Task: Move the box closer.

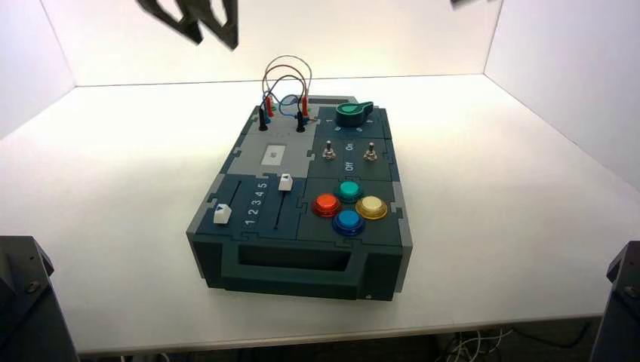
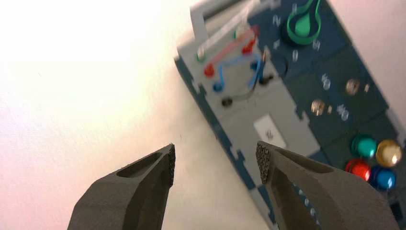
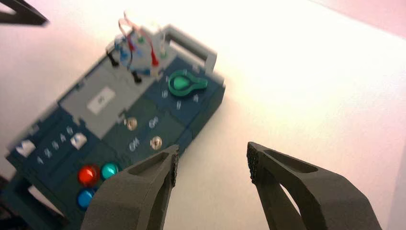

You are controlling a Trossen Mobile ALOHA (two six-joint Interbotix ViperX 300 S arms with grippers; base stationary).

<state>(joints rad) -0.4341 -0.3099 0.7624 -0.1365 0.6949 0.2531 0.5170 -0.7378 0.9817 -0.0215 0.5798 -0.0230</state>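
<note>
The box [image 1: 377, 271], dark teal-grey, lies in the middle of the white table with its handle side toward me, turned slightly. On top are red [image 1: 327, 204], teal, yellow and blue buttons, a green knob [image 1: 354, 113], two white sliders [image 1: 222, 213], two toggle switches and looped wires [image 1: 287, 83]. My left gripper [image 1: 211, 34] hangs high above the far left; its wrist view shows it open [image 2: 215, 158] and empty over the table beside the box [image 2: 249, 110]. My right gripper [image 3: 212, 160] is open and empty, raised off the box's [image 3: 81, 96] right side.
White walls close the table on the left, back and right. Dark arm bases stand at the front corners [image 1: 23, 302] [image 1: 623, 302]. Cables [image 1: 475, 343] hang below the table's front edge. The left gripper's tip [image 3: 19, 14] shows far off in the right wrist view.
</note>
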